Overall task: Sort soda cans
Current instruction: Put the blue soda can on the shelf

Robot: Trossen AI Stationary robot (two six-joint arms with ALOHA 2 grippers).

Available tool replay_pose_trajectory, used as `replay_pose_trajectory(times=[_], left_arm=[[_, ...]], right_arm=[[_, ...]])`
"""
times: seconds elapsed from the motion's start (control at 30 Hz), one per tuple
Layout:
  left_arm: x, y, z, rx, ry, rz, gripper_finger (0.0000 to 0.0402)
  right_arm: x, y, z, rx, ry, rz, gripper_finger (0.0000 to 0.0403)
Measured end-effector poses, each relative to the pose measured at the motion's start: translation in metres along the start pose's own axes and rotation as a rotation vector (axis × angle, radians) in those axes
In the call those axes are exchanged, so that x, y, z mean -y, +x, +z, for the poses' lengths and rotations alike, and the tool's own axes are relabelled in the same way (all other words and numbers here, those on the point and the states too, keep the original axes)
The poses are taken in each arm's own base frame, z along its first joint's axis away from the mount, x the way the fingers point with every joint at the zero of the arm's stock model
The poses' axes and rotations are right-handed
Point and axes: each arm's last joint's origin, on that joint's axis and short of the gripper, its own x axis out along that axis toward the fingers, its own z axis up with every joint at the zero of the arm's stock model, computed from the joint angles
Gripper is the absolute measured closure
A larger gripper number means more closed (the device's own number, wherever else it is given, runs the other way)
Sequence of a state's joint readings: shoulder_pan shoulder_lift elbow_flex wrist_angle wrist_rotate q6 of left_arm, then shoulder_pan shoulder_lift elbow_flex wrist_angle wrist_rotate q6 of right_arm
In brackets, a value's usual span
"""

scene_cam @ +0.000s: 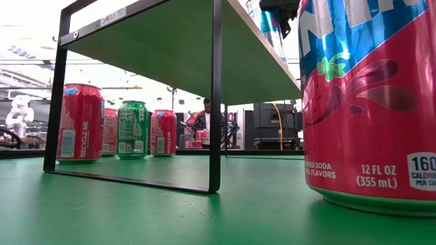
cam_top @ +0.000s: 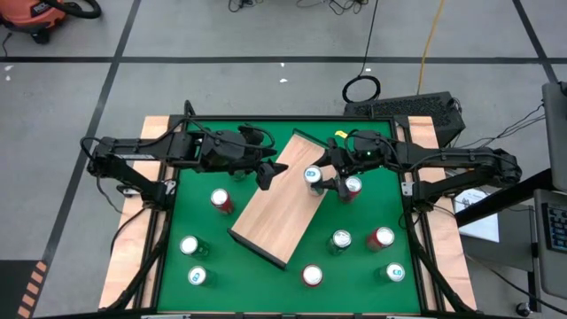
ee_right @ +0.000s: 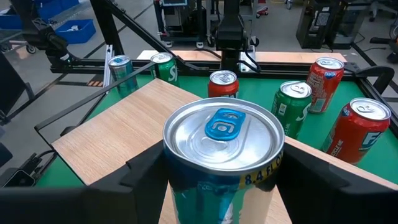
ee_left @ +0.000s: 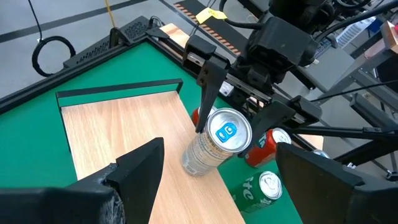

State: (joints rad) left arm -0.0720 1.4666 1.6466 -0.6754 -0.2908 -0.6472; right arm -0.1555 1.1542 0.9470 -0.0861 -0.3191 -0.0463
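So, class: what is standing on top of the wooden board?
One blue-tabbed can stands on the wooden board, between the right gripper fingers. Its base is hidden.

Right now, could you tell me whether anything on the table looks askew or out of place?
The wooden board sits diagonally, skewed against the green table's edges. One blue-tabbed can stands on the board, between the right gripper's fingers. The other cans stand upright on the table; nothing spilled.
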Motion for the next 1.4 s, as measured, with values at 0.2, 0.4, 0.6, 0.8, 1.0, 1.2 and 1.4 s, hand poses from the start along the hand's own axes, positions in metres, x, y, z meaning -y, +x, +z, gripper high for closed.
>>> replay_pose_trajectory(times=[0.2, 0.4, 0.6, 0.8, 1.0, 1.2, 1.4], left_arm=[[0.000, 0.000, 0.000, 0.000, 0.000, 0.000, 0.0092], [0.000, 0.000, 0.000, 0.000, 0.000, 0.000, 0.0092], [0.000, 0.000, 0.000, 0.000, 0.000, 0.000, 0.0092], [0.000, 0.000, 0.000, -0.001, 0.000, 0.000, 0.0092], [0.002, 0.019, -0.007, -0.032, 0.019, 0.023, 0.0092], [0.003, 0.043, -0.018, -0.084, 0.040, 0.042, 0.0104], [0.000, 0.062, -0.031, -0.168, 0.192, 0.077, 0.0131]], right_arm=[[0.000, 0.000, -0.001, -0.012, 0.011, 0.000, 0.0103], [0.000, 0.000, -0.002, -0.016, 0.012, 0.000, 0.0084], [-0.002, -0.007, 0.003, 0.007, 0.005, -0.001, 0.0083], [-0.007, -0.023, 0.007, 0.017, 0.033, -0.002, 0.0083], [-0.013, -0.041, 0.014, 0.065, 0.066, -0.002, 0.0083], [-0.023, -0.070, 0.013, 0.039, 0.133, -0.002, 0.0083], [-0.033, -0.101, -0.002, -0.090, 0.223, -0.008, 0.0089]])
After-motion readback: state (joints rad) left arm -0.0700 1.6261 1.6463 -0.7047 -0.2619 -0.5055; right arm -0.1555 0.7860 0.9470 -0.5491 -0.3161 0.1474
